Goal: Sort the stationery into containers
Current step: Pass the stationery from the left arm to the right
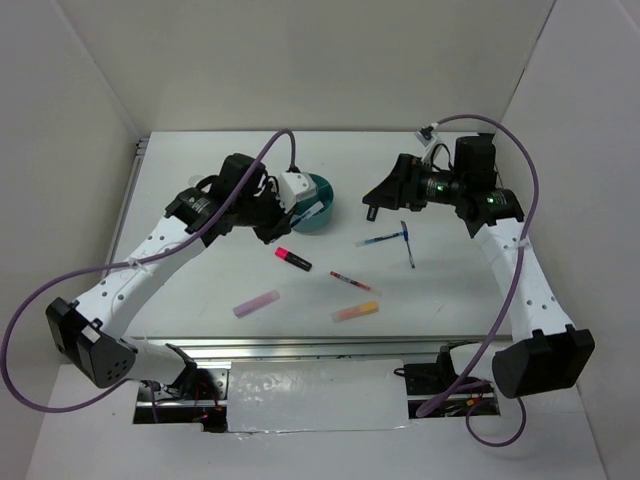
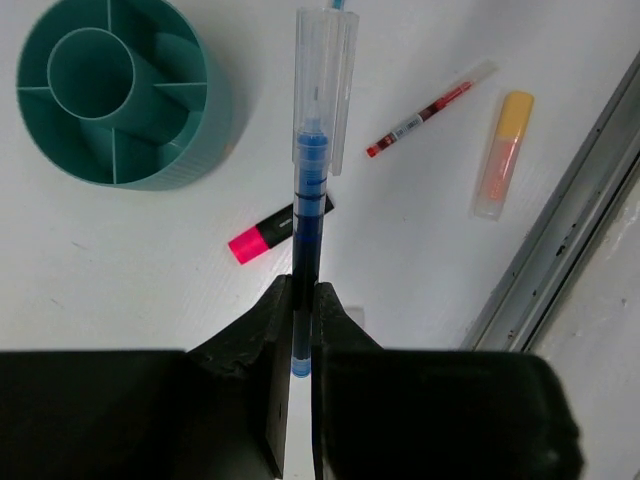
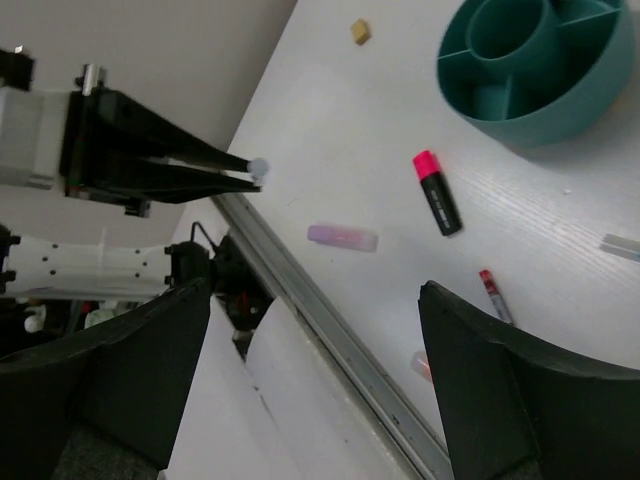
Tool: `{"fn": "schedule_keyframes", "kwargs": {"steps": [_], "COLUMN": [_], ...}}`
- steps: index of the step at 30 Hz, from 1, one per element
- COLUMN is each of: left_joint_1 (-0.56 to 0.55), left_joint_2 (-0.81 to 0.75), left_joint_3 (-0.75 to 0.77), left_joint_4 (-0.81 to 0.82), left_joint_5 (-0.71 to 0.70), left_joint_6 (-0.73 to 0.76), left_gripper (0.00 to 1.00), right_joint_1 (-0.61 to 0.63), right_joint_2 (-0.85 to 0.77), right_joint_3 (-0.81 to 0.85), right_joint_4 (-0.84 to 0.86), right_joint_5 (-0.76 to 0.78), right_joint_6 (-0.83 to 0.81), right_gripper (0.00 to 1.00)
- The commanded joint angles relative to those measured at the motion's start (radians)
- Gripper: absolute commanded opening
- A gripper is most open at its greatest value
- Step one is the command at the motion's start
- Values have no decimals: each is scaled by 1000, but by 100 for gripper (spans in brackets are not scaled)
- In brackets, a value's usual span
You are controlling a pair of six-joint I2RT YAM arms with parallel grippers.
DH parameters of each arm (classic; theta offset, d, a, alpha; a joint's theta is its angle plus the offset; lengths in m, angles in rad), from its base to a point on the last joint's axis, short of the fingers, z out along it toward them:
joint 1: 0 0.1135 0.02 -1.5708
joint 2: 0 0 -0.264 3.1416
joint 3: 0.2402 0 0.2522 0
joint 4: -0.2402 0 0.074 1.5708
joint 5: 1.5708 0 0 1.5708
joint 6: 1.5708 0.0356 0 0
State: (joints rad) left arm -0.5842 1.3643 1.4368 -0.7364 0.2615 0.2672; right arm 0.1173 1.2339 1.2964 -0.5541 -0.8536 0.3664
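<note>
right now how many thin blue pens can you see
3: one thin blue pen clamped in the left gripper; two more crossed on the white table near the open right gripper. Others may be hidden.

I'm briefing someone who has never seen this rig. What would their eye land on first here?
The left tool clamps a blue pen that sticks straight out from it, right beside the round teal organizer. The right tool hangs open and empty. A pink-capped highlighter, a lilac stick and an orange stick lie scattered on the white table.
</note>
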Motion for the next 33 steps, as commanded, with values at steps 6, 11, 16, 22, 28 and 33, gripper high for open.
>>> {"fn": "schedule_keyframes", "kwargs": {"steps": [6, 11, 16, 22, 28, 33], "left_joint_1": [-14, -16, -20, -25, -25, -25], "left_joint_2": [61, 79, 90, 93, 91, 98], "left_joint_3": [105, 126, 139, 125, 125, 129], "left_joint_4": [-14, -12, -8, 5, 20, 29], "left_joint_5": [44, 44, 50, 42, 50, 56], "left_joint_6": [-75, -75, -79, -75, -79, -86], "left_gripper": [0, 0, 0, 0, 0, 0], "right_joint_1": [120, 188, 231, 259, 268, 280], "right_joint_2": [128, 213, 289, 322, 335, 360], "right_joint_3": [127, 162, 230, 247, 230, 259], "right_joint_4": [60, 56, 66, 100, 117, 111], "right_joint_5": [-2, 5, -22, -82, -97, -104], "right_joint_6": [31, 20, 29, 58, 65, 63], "right_gripper": [84, 75, 74, 71, 57, 50]}}
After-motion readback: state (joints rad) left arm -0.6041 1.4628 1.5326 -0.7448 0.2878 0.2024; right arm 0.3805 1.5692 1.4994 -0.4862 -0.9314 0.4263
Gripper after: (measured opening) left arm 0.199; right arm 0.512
